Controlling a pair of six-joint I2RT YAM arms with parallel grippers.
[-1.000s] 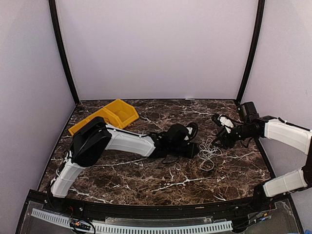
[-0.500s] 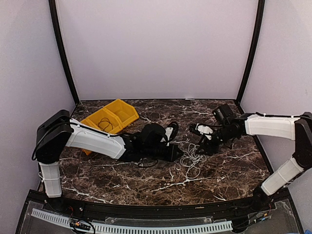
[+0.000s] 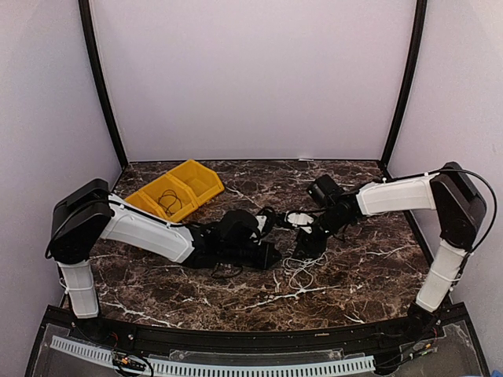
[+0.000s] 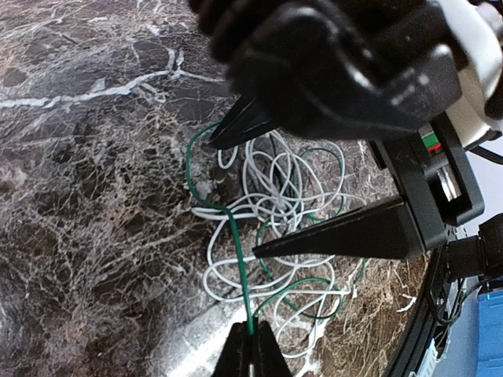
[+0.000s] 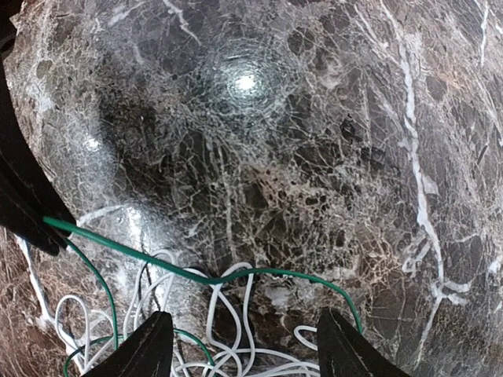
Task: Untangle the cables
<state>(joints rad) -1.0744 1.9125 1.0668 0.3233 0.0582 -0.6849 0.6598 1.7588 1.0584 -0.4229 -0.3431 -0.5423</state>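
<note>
Early stage: your left tool (image 4: 251,351) pinches the green cable (image 4: 234,250), your right tool (image 5: 247,349) hangs open above the pile on the desk (image 3: 369,267). Green is knotted with the white cable (image 4: 271,188); separating them is still to do.

Soft, even light from above fills the top view, and its shadows are faint. In the right wrist view 2 bright glare spots sit on the polished tabletop (image 5: 245,81). In the left wrist view the right gripper (image 4: 232,199) looms blurred, close to the lens.
</note>
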